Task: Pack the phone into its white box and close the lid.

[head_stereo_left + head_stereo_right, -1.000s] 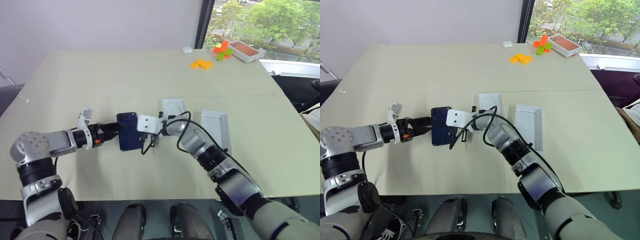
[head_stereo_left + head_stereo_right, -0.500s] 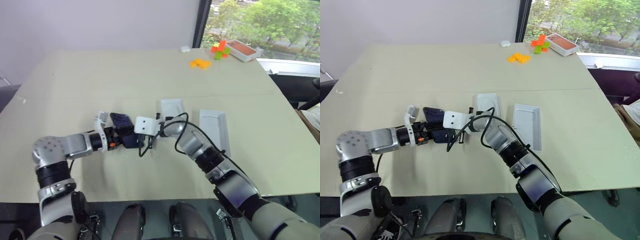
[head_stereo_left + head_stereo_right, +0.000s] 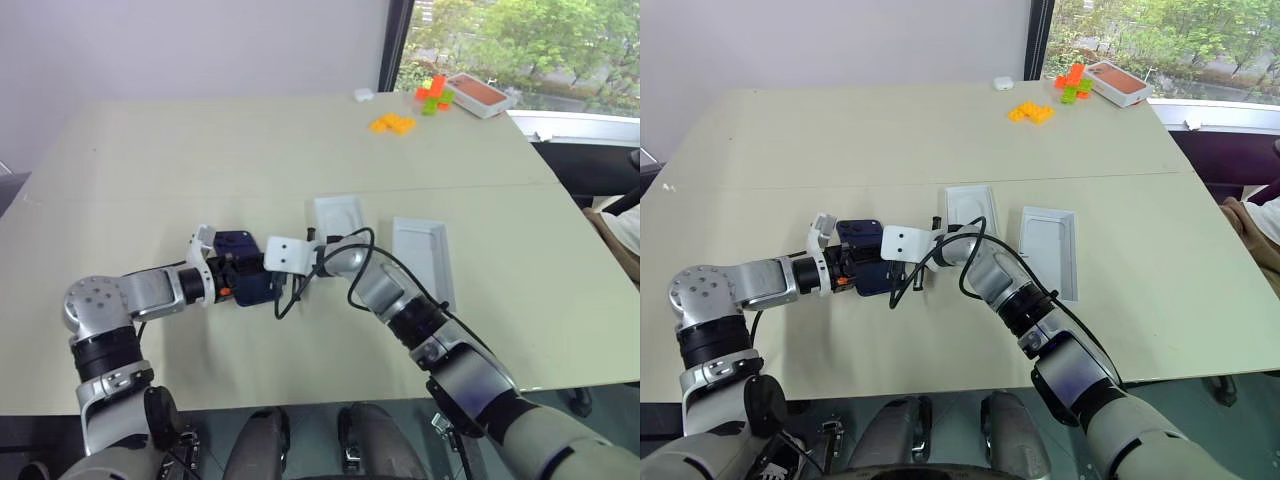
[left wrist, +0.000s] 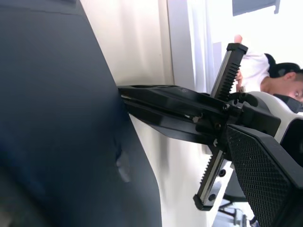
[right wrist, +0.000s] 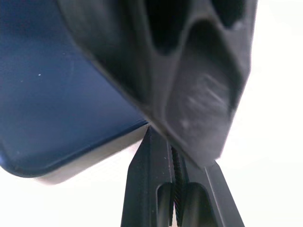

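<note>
So the left gripper (image 3: 845,268) is spreading its fingers wide around the phone (image 3: 862,270) mid-frame, while the right gripper (image 3: 908,275), fingers clenched empty, is propping its edge, probably steadying it for boxing.

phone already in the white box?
No. The phone is between the two grippers on the table, left of the white box.

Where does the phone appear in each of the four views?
Left eye: the phone sits left of centre on the table, between the two arms' wrists.
Right eye: left of centre, at the same spot.
Left wrist: a dark slab along the left side, beside the right gripper.
Right wrist: a navy corner at upper left.
Shared landmark: the right gripper's black fingers against the phone's edge.
</note>
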`<state>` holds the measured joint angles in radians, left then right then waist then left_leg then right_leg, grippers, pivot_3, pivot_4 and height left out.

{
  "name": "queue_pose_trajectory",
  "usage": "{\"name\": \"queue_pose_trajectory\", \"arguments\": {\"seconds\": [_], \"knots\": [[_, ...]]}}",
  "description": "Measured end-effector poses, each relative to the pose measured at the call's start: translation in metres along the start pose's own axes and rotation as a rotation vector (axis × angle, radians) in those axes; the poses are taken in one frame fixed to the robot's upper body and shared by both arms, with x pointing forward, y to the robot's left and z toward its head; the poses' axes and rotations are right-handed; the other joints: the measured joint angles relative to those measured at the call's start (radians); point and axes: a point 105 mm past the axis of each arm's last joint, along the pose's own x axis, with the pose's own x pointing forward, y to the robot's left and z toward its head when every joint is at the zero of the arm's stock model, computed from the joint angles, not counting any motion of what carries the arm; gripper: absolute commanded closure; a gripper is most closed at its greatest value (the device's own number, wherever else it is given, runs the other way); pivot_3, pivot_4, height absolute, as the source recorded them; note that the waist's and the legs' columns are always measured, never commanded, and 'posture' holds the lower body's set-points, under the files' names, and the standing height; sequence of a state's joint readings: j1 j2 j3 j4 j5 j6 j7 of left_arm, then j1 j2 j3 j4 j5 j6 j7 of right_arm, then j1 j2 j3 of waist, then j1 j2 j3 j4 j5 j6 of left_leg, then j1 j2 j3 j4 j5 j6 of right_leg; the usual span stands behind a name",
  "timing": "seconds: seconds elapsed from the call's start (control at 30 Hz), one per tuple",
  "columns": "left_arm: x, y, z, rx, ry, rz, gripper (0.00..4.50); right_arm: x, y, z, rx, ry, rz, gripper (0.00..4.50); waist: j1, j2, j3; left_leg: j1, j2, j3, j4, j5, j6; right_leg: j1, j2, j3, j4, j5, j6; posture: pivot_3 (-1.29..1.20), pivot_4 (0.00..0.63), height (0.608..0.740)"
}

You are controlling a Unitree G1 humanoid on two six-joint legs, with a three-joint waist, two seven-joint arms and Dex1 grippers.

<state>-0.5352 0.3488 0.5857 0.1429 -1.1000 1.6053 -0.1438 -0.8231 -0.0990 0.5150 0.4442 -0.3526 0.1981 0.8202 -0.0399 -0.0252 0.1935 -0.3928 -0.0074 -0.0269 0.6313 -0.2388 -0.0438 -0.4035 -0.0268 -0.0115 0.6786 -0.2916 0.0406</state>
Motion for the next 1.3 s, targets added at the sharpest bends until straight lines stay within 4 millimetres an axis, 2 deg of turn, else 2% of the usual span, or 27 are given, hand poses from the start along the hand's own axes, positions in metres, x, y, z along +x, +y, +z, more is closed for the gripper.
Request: {"name": "queue_pose_trajectory", "arguments": {"seconds": [0.23,1.1,1.3], "knots": [[-0.012,0.006,0.003,0.002,-0.043,0.030,0.47,0.000,0.001,0.000,-0.002,-0.002,0.001,4.39,-0.001,0.000,0.000,0.000,0.000,0.000,0.000,0.000,-0.001,0.000,0.000,0.000,0.000,0.000,0.000,0.00,0.150,0.740],[-0.018,0.008,-0.001,0.003,-0.072,0.034,0.47,0.001,0.003,0.001,-0.012,-0.005,0.006,4.39,-0.001,0.000,0.000,0.000,0.000,0.000,-0.001,0.001,-0.001,0.000,0.000,0.000,0.000,0.000,0.000,0.00,0.150,0.740],[-0.025,0.011,-0.002,0.007,-0.082,0.047,0.47,0.001,0.003,0.001,-0.013,-0.005,0.006,4.39,-0.002,0.000,0.000,0.000,0.000,0.000,-0.001,0.001,-0.001,0.000,0.000,0.000,0.000,0.000,0.000,0.00,0.150,0.740]]}}
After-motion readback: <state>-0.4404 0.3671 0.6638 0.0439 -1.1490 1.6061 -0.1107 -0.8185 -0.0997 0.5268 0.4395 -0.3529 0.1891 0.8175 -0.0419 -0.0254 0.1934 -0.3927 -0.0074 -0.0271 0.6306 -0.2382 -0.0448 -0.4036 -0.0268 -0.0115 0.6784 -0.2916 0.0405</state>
